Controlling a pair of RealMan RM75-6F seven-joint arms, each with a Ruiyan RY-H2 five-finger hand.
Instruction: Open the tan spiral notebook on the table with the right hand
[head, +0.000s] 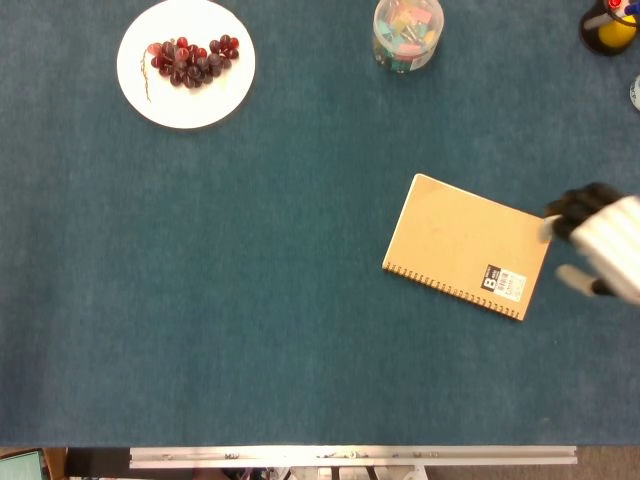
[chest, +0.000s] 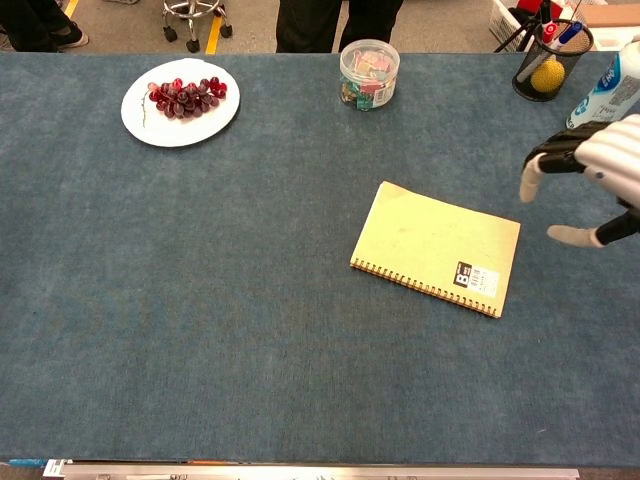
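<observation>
— Where do we look from?
— Our head view looks straight down on the table (head: 250, 330), the notebook (head: 468, 246) right of centre.
— And the chest view?
— Lower, tilted forward, reaching floor beyond the notebook. Both views share that tabletop.

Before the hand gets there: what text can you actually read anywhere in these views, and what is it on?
"B": large letter on the black part of the sticker on the notebook cover, near the spiral.
Small print and barcode beside it: too small to read.
Bottle label at the far right: blurred, unreadable.
Nothing legible on the jar or the pen cup.
</observation>
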